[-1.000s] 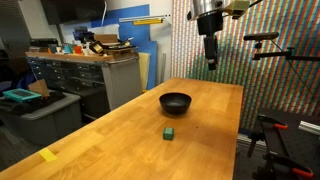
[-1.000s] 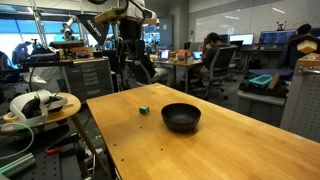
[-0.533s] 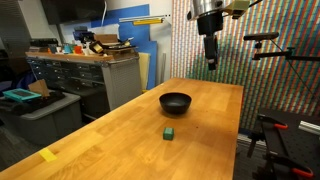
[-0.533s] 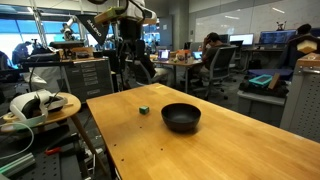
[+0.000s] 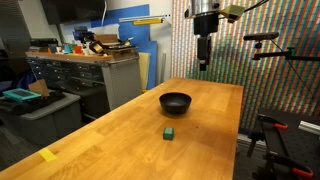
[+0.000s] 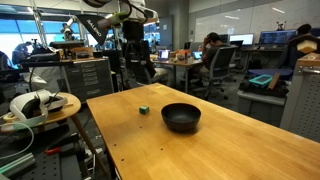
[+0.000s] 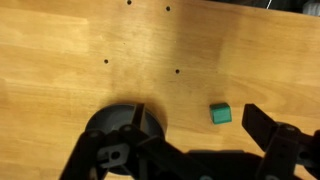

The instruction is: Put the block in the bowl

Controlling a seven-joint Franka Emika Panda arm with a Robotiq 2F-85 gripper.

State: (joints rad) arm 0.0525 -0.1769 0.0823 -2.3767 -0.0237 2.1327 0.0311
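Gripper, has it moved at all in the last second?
Yes. In an exterior view the gripper has shifted slightly left, ending closer to being above the bowl, which has stayed where it was.

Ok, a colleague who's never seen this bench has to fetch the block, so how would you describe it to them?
Find the long wooden table, then the round black bowl on it. The block sits on bare wood apart from the bowl: a small green cube, far smaller than it.
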